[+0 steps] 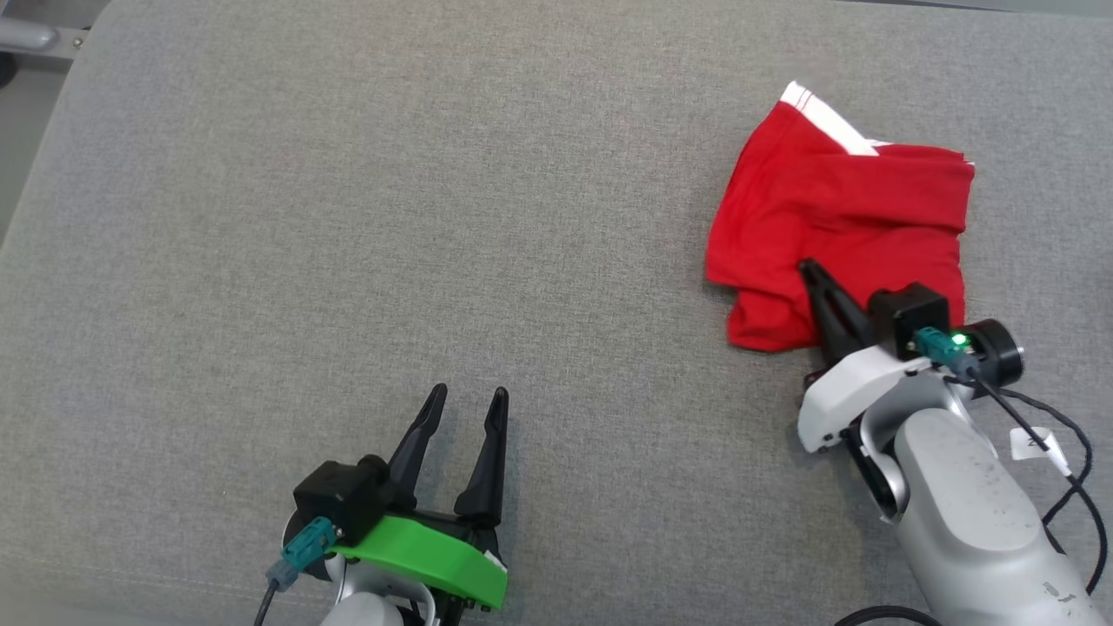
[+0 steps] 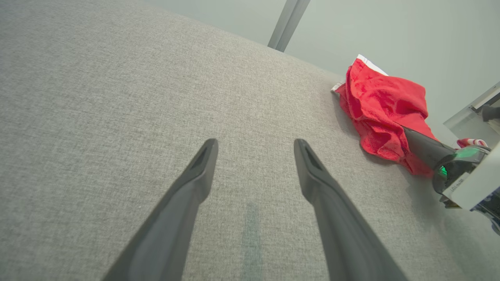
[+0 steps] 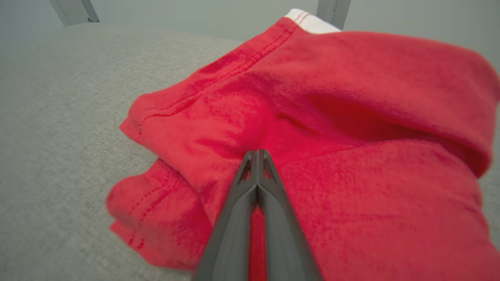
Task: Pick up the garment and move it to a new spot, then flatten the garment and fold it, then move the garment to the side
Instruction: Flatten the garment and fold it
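The garment [image 1: 839, 222] is red with a white band at its far edge, and it lies folded in a compact bundle at the right of the grey fabric surface [image 1: 348, 217]. My right gripper [image 1: 809, 269] rests on its near part with the fingers pressed together, and red cloth [image 3: 312, 164] bunches around their tips in the right wrist view. The shut fingers [image 3: 250, 183] show there with their tips meeting on top of the cloth. At the bottom middle my left gripper [image 1: 468, 396] stands open over bare fabric, well left of the garment [image 2: 381, 113].
The grey surface's far left corner [image 1: 78, 61] meets a pale floor and a metal frame [image 1: 35, 39]. A black cable [image 1: 1056, 435] trails off my right wrist. Metal legs [image 2: 287, 23] stand beyond the surface's far edge.
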Robot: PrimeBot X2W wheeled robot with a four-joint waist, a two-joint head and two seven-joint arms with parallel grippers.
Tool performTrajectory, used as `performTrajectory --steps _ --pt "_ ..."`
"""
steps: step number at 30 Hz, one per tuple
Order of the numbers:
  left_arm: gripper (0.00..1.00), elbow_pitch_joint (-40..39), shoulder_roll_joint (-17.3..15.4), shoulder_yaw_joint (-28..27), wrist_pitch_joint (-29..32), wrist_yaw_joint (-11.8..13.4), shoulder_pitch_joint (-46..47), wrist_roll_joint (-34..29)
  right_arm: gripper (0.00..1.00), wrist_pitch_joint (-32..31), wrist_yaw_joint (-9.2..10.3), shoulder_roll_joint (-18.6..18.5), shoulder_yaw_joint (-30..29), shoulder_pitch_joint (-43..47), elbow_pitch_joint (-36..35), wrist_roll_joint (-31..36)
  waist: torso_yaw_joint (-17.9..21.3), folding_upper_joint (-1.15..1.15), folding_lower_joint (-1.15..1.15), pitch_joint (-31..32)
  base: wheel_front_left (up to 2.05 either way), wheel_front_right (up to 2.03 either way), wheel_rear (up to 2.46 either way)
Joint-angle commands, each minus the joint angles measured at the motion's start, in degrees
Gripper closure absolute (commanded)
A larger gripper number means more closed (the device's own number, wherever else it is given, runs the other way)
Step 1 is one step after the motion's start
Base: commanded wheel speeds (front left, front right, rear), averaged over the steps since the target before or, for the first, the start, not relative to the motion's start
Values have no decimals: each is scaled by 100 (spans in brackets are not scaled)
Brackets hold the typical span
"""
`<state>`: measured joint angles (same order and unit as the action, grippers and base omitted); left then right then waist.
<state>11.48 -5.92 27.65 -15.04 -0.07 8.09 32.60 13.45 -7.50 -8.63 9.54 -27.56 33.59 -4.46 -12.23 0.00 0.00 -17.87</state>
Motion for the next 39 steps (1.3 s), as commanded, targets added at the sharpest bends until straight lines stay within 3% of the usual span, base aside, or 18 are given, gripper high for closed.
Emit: performTrajectory --steps 1,6,15,28,35,36,37,38,39 --pt "0 14 36 -47 -14 -40 1 -28 100 -1 3 -45 170 -26 55 -139 -2 0 0 20 0 0 0" --pt "0 57 65 -130 -14 -65 -49 -58 100 30 3 -211 741 111 63 -531 37 0 0 104 0 0 0" --pt "0 96 85 -269 -14 -83 -185 -117 100 -230 4 -534 1222 416 -98 -1137 227 0 0 242 0 0 0" --pt "0 111 88 -339 -14 -90 -191 -170 100 -261 6 -692 1390 474 -77 -1454 430 0 0 290 0 0 0" --pt "0 53 93 -384 -14 -81 -272 -196 100 -42 6 -712 1245 532 -430 -1416 535 0 0 429 0 0 0" --pt "0 36 84 -411 -14 -74 -289 -203 73 -3 6 -712 1168 580 -540 -1356 549 0 0 461 0 0 0" --pt "0 15 73 -444 -14 -66 -306 -215 52 37 6 -703 1052 650 -650 -1333 565 0 0 494 0 0 0" --pt "0 -20 63 -487 -14 -59 -324 -232 12 66 6 -692 913 739 -777 -1290 582 0 0 531 0 0 0" --pt "0 -53 51 -524 -14 -52 -349 -243 0 94 6 -684 760 834 -912 -1228 599 0 0 575 0 0 0"
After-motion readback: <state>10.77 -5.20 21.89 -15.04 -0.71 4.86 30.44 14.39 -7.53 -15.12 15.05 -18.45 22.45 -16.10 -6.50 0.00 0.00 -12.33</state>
